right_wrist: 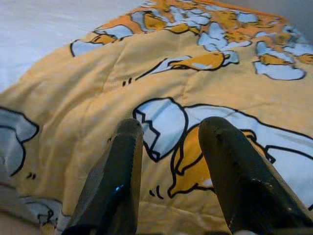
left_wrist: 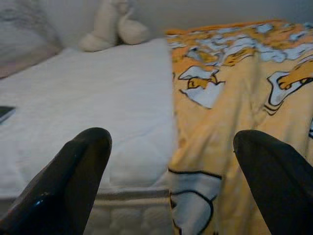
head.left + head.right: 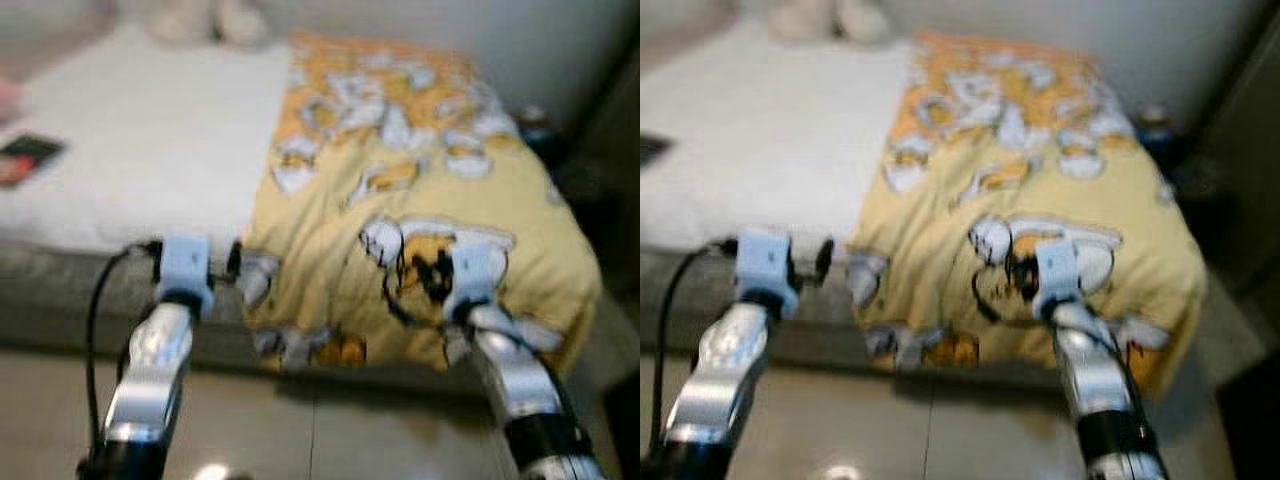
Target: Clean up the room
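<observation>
1. Looking down from the head camera, I see both silver arms raised toward the long side of the bed with the white mattress (image 3: pixel 150 150); the picture is blurred, so small details are not sure.
2. The yellow quilt printed with white and orange cartoon figures (image 3: pixel 420 170) covers only the right half of the bed and hangs over its near edge, so I judge it is the thing to tidy now.
3. My left end effector (image 2: pixel 171 171) is spread wide, one finger over the bare mattress and one over the quilt. It is aimed at the quilt's side edge, apart from it.
4. My right end effector (image 1: pixel 171 166) is also parted, more narrowly, and hovers just above the quilt near its front edge, holding nothing.
5. I think the two arms stand like this to take the quilt at two places and pull it flat.
6. A cream plush toy (image 2: pixel 115 27) lies at the far side of the bed, and a dark flat object (image 3: pixel 25 158) rests on the mattress at the left.
</observation>
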### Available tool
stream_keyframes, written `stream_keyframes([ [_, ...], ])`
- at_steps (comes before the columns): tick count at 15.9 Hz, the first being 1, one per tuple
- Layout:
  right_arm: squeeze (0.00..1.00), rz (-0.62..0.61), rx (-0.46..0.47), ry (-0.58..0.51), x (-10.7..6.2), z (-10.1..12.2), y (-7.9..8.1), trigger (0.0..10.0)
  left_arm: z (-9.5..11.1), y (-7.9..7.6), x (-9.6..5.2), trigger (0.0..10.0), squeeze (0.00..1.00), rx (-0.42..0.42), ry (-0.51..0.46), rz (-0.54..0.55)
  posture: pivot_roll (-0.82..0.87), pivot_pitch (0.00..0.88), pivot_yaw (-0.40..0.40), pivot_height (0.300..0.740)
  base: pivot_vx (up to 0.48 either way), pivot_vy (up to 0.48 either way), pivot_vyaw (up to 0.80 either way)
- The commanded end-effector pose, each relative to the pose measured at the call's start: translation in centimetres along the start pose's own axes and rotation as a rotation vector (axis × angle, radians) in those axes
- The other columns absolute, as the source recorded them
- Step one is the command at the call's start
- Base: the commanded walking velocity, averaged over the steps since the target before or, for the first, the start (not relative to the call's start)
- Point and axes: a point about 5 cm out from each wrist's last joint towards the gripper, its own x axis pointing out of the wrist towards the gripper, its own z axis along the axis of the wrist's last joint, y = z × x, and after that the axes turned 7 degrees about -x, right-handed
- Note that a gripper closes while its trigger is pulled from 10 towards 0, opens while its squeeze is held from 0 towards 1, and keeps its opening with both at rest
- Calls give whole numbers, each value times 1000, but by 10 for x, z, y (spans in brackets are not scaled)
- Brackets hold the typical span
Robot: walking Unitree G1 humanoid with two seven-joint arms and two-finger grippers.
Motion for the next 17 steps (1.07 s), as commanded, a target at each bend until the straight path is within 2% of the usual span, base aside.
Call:
stream_keyframes([
  [1,0,-17,3,5,-4,-2,-7,10000,3,-10,3,10000,0,5,-9,-35,-48,0,-14,740,0,-480,800],
  [4,0,109,15,23,-7,-9,10,10000,-5,-9,-2,10000,0,8,7,-41,-52,0,3,740,0,-480,800],
  [5,0,128,18,17,-9,-9,14,10000,-18,-9,-10,10000,0,11,33,-60,-65,0,22,740,0,-480,800],
  [6,0,126,22,13,-10,-9,14,10000,-27,-7,-15,10000,0,5,65,-55,-65,0,22,740,0,-480,800],
  [9,0,122,53,13,-16,-14,13,10000,-31,-4,-23,10000,0,-52,61,-16,-68,0,28,740,0,-480,800],
  [12,0,165,54,34,-20,-23,18,10000,-39,2,-35,10000,0,-62,69,31,-58,0,18,740,0,-480,800],
  [13,0,170,58,36,-20,-23,19,10000,-39,1,-37,10000,0,-113,56,31,-52,0,11,740,0,0,800],
  [17,0,214,65,10,-13,-15,27,10000,-30,5,-39,10000,0,-120,9,64,-36,0,2,740,0,0,800],
])
